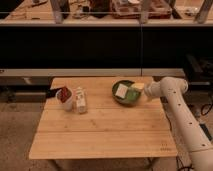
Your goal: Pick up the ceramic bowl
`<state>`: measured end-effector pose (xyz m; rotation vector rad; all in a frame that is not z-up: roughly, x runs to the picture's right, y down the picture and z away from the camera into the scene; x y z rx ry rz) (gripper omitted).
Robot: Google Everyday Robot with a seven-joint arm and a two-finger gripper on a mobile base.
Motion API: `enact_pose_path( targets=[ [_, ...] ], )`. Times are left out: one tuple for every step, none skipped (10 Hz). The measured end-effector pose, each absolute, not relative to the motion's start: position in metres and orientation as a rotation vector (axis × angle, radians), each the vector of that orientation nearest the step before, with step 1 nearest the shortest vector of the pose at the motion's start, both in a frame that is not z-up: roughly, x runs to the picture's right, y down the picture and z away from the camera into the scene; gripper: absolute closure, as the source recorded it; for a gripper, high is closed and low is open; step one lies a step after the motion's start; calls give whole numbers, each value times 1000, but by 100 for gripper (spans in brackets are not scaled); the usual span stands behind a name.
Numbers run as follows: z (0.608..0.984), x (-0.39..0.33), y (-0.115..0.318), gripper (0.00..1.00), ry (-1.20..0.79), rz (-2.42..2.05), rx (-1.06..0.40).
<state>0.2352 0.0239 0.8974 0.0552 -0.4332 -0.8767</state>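
Note:
The ceramic bowl (125,93) is round, shallow and dark green, with a pale whitish square piece inside. It sits on the wooden table (102,130) near the far right corner. My gripper (139,88) is at the bowl's right rim, at the end of the white arm (175,100) that reaches in from the right. A yellowish part of the gripper lies over the rim.
A white mug with red contents (64,96) stands at the far left of the table, with a small pale carton (80,100) right beside it. A dark counter with shelves runs behind the table. The arm's lower segment runs down the right side.

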Motion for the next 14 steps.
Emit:
enact_pose_path(
  targets=[
    [902, 237, 19, 20, -438, -866, 64],
    [909, 238, 15, 20, -443, -857, 66],
    [915, 236, 16, 20, -450, -854, 60],
    [923, 233, 17, 25, -464, -847, 52],
    [929, 230, 19, 34, -478, -842, 46],
    [932, 229, 19, 40, -488, -837, 41],
    [936, 228, 20, 43, -498, -834, 35],
    [939, 228, 21, 43, -504, -835, 27],
    [943, 228, 22, 43, -506, -839, 18],
    [946, 228, 24, 43, -505, -847, 7],
    [950, 227, 28, 43, -505, -857, -8],
    [954, 229, 33, 43, -502, -861, -26],
    [957, 231, 36, 43, -502, -861, -36],
    [959, 231, 39, 43, -504, -859, -44]
  ],
)
